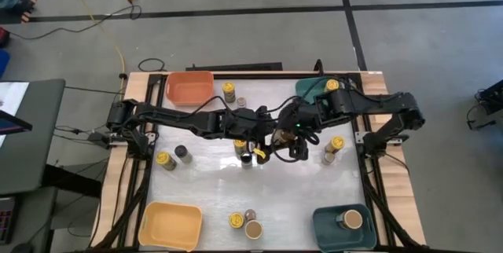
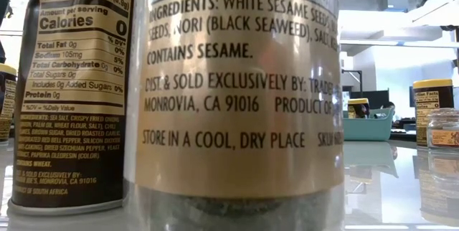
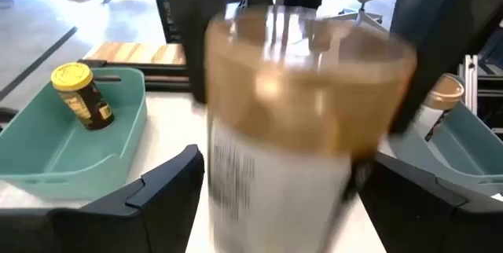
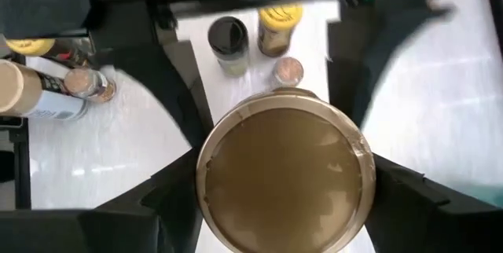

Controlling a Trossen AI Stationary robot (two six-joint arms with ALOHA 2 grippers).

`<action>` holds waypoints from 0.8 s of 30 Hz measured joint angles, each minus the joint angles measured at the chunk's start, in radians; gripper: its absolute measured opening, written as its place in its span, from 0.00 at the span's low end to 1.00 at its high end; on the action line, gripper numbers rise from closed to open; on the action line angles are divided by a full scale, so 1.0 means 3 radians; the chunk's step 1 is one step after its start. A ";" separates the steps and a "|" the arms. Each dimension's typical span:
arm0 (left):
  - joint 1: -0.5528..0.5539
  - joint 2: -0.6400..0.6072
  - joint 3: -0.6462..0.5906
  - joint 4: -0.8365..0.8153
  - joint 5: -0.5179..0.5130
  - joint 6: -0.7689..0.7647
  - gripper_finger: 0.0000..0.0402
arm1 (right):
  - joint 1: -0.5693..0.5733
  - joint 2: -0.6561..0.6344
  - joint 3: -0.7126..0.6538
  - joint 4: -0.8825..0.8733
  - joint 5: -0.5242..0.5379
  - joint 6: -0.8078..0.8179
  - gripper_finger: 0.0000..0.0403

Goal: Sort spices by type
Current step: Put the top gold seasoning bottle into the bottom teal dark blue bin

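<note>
A tan-lidded jar (image 3: pixel 295 119) with a pale label hangs over the table's middle (image 1: pixel 277 137), where both arms meet. My right gripper (image 4: pixel 283 194) is shut on its lid from above. My left gripper (image 3: pixel 283 206) reaches in level from the left, open, one finger on either side of the jar's body, with a thin gap showing. Other spices stand upright on the table: yellow-lidded jars (image 1: pixel 229 90) (image 1: pixel 165 160) (image 1: pixel 336 144), a black-lidded one (image 4: pixel 229 37) and small grey-topped ones (image 1: pixel 183 154). My right gripper pinches the jar's tan lid (image 4: pixel 216 166) between its two fingers, one on each side of the rim. The fingers (image 4: pixel 169 194) slant steeply down from above. The jar hangs upright below them, lifted clear of the table.
An orange bin (image 1: pixel 189 86) and a teal bin (image 1: pixel 310 89) holding a yellow-lidded jar (image 3: pixel 81 94) stand at the far edge. A yellow bin (image 1: pixel 170 225) and a teal bin (image 1: pixel 334 229) with a tan-lidded jar (image 1: pixel 353 219) stand at the near edge. Two jars (image 2: pixel 72 95) (image 2: pixel 237 95) fill the low view.
</note>
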 joint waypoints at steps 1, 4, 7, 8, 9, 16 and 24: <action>0.0001 -0.0011 0.0000 -0.0015 -0.0004 -0.0033 0.77 | 0.0025 -0.0026 0.0000 -0.0059 0.0028 0.0053 0.73; 0.0035 -0.0125 -0.0001 -0.0186 -0.0012 -0.0136 0.77 | 0.0126 -0.0093 0.0000 -0.0241 0.0064 0.0224 0.73; 0.0070 -0.0332 -0.0001 -0.0396 -0.0012 -0.0227 0.77 | 0.0279 -0.0149 0.0000 -0.0379 0.0170 0.0423 0.73; 0.0071 -0.0418 0.0000 -0.0514 -0.0013 -0.0218 0.77 | 0.0339 -0.0171 0.0000 -0.0437 0.0200 0.0499 0.73; 0.0071 -0.0501 0.0000 -0.0652 -0.0011 -0.0188 0.77 | 0.0404 -0.0188 0.0000 -0.0496 0.0227 0.0580 0.73; -0.0177 -0.1030 -0.0295 -0.0897 -0.0274 -0.0196 0.77 | 0.1055 -0.0288 0.0000 -0.0801 0.0591 0.1221 0.73; -0.0694 -0.1717 -0.1203 -0.0411 -0.0754 -0.0572 0.77 | 0.1747 -0.0280 0.0000 -0.0834 0.0633 0.2153 0.73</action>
